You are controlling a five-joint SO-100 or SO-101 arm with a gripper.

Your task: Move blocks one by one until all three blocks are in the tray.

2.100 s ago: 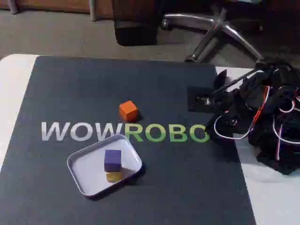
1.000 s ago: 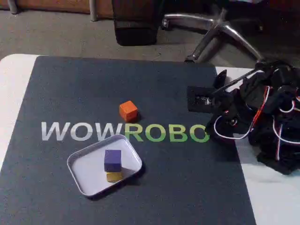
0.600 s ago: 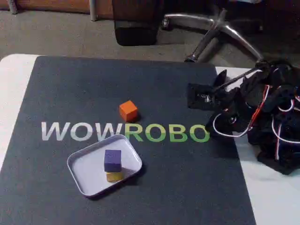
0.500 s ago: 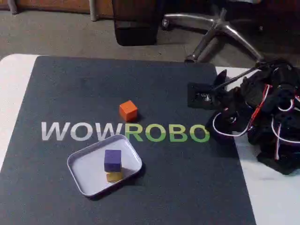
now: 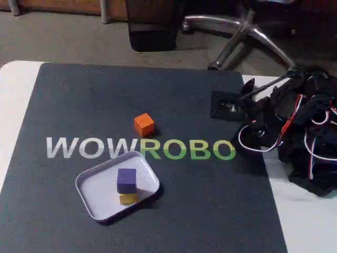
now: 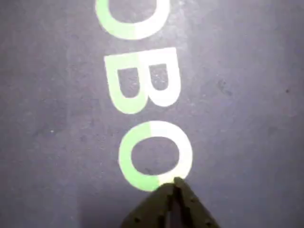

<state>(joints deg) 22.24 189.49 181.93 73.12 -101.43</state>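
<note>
Your gripper [image 6: 175,186] is clenched and empty at the right of the fixed view. The orange block [image 5: 144,125] sits left of it, mid-frame; purple [image 5: 126,180] and yellow [image 5: 128,198] already lie in the tray [image 5: 93,207].

Dark grey mat [image 5: 174,211] covers most of the white worktop [image 5: 13,87], which shows bare at the left edge and at the right. Mat carries printed lettering "WOWROBO" [image 5: 139,148], first three letters silver-white, the rest green. In the wrist view the green-and-white letters [image 6: 142,80] run vertically down the mat. Behind the worktop: grey carpeted floor [image 5: 68,39], chrome office-chair base [image 5: 239,31], a dark blocky object [image 5: 152,23] beside it.
</note>
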